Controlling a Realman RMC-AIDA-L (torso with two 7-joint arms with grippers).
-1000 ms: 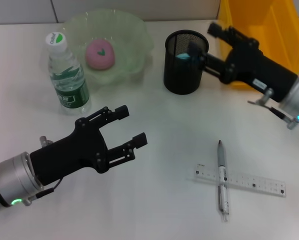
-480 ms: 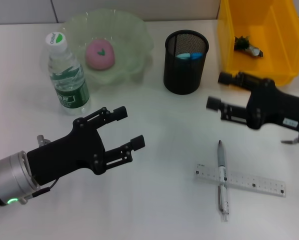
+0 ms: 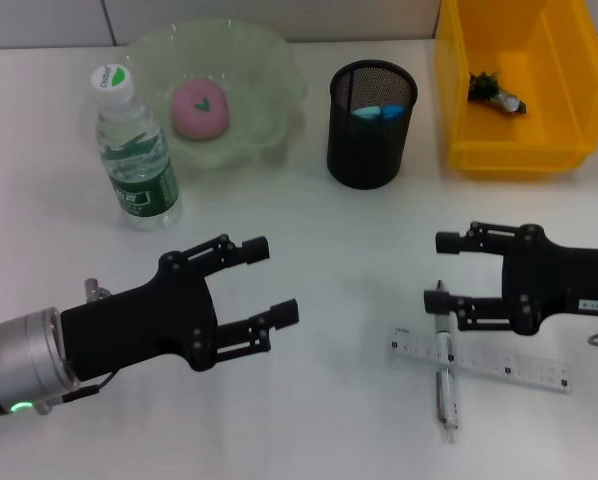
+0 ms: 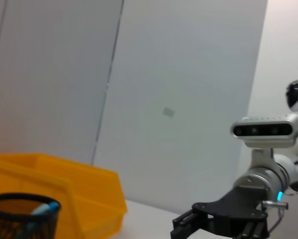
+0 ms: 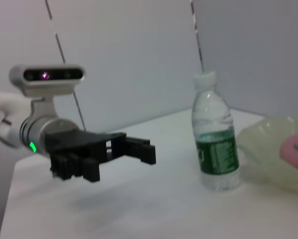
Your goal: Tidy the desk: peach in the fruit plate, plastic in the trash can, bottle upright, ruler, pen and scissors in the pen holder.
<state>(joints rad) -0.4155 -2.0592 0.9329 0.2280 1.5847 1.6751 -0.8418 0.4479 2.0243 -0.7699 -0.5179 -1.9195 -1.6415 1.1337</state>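
Jaws spread wide on the right gripper point(image 3: 449, 270), hovering just beside the pen point(image 3: 444, 362) tip. Pen lying across the ruler point(image 3: 479, 362) on the surface point(image 3: 329, 250), near the front. Slim, hard, probably slick and light (likely to roll). Best pinched toward one end, clear of the ruler. Left gripper point(image 3: 269, 280) drifting above the table, jaws open too. Holder point(image 3: 371, 125) well behind, scissors seemingly inside.
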